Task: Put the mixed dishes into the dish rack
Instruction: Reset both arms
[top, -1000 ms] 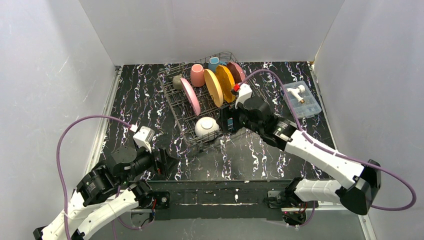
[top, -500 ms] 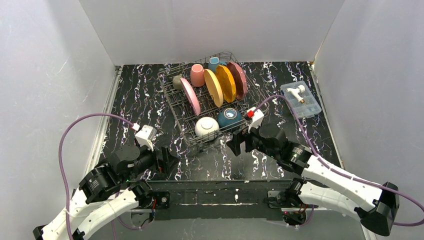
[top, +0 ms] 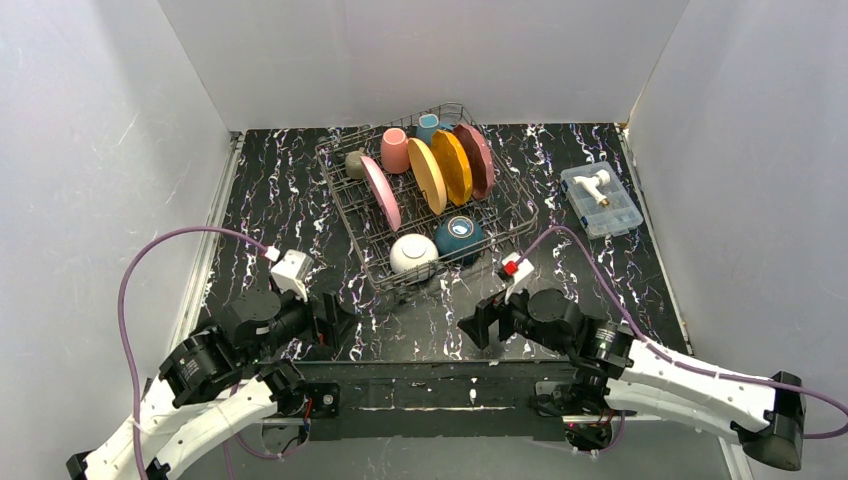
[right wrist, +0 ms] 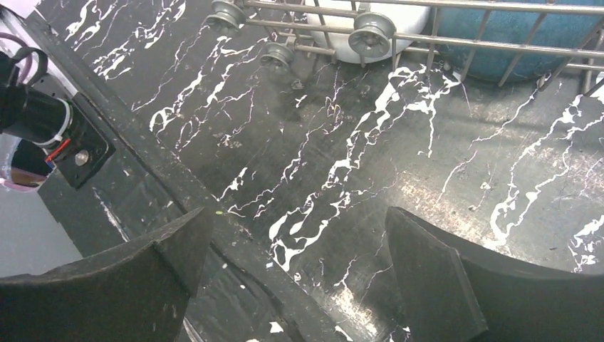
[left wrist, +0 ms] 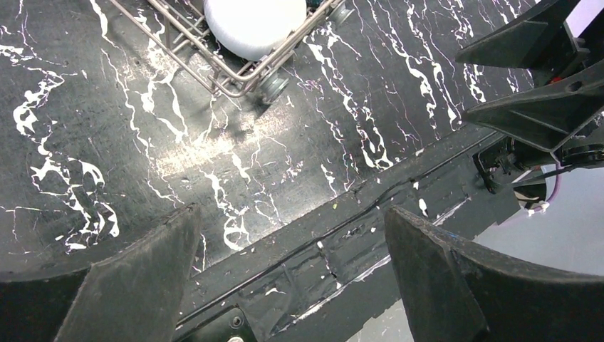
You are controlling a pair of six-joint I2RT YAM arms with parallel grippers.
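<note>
Spotted the dish rack (top: 375,250) in the upper middle of the overhead frame, loaded front to back. Counted four scalloped plates stood on edge between the tines: pink plate (top: 381,192), yellow plate (top: 427,175), orange plate (top: 452,166), dark red plate (top: 474,158). Slotted upright like that, most likely, to lean on wire and not on a neighbour.

Picked out three mugs tucked along the rack's far end: grey-olive mug (top: 355,163) at the left, pink mug (top: 395,150) beside it, blue mug (top: 428,127) behind. Couldn't tell which way up.

Found the white bowl (top: 413,254) and the teal bowl (top: 458,236) side by side at the near end, apparently turned rim-down, probably for draining. Confirmed both through the wire in the wrist views, just beyond the rack's little rollers.

Saw no dish left out on the counter (top: 270,200), so judged the loading done or as good as done.

Caught the left jaws at the lower left, spread wide over bare counter, gripping nothing. Caught the right jaws at the lower middle, equally wide, equally empty, aimed toward the rack's near corner but well apart from it. Read both as parked clear of the load.

Noted the clear plastic box (top: 601,198) at the right, well apart from the rack. Not a dish, so no reason to load it.
</note>
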